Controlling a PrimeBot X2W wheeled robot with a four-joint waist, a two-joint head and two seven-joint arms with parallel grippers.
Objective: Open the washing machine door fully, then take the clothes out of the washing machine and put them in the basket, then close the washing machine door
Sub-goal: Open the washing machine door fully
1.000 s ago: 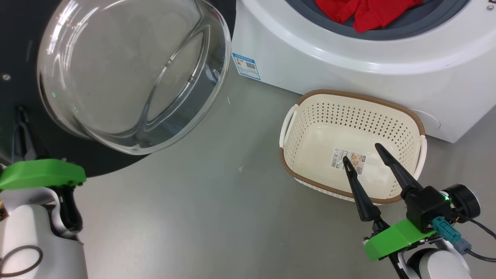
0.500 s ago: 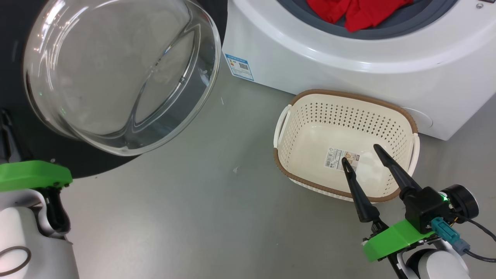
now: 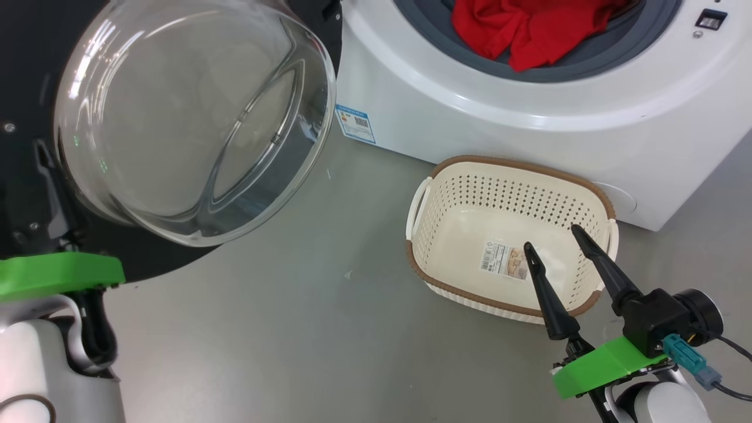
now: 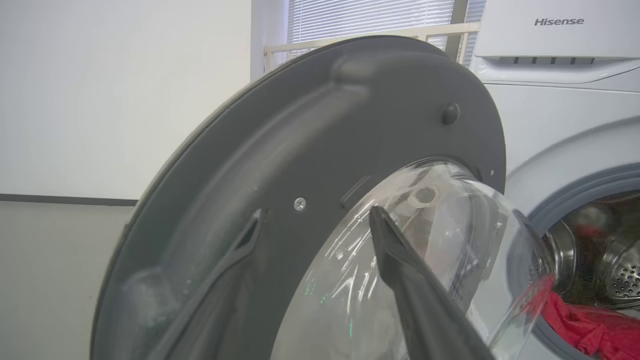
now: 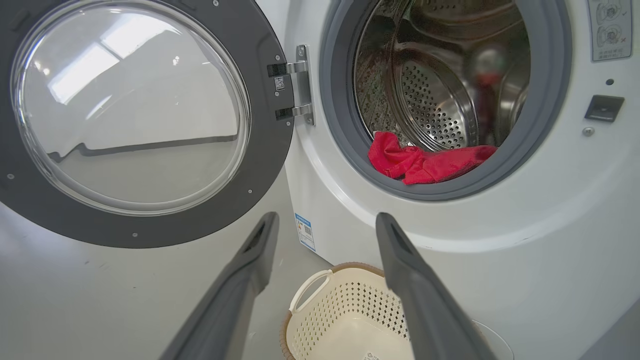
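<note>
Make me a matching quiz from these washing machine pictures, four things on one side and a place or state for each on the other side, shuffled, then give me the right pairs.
Column one:
1. washing machine door
2. clothes
3. basket
4. right gripper

Column two:
A. on the floor, with no clothes in it
B. swung wide open
C. open, holding nothing
D. red, lying at the mouth of the drum

Pairs: 1-B, 2-D, 3-A, 4-C
</note>
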